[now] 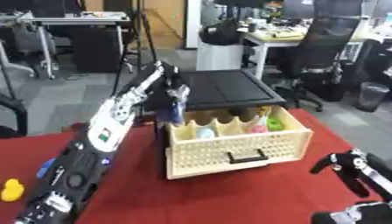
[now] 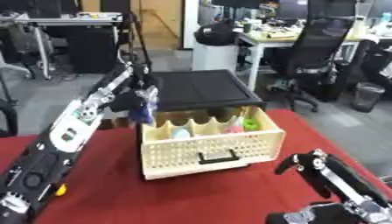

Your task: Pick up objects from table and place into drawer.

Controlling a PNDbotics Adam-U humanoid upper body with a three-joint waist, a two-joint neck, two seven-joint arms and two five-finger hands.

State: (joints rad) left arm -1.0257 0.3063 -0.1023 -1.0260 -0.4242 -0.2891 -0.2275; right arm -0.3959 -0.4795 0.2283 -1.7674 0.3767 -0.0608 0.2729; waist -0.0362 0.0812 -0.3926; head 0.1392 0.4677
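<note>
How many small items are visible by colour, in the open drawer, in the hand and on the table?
Light blue, in the drawer: 1
Pink, in the drawer: 1
Green, in the drawer: 1
Dark blue, held in the left hand above the drawer's left end: 1
Yellow, on the red table: 2
Blue, on the red table: 1
Total: 7

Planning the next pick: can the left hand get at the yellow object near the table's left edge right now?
Probably not at once. The left hand is extended over the open drawer holding a dark blue item; the yellow object lies unobstructed beside that arm's base.
</note>
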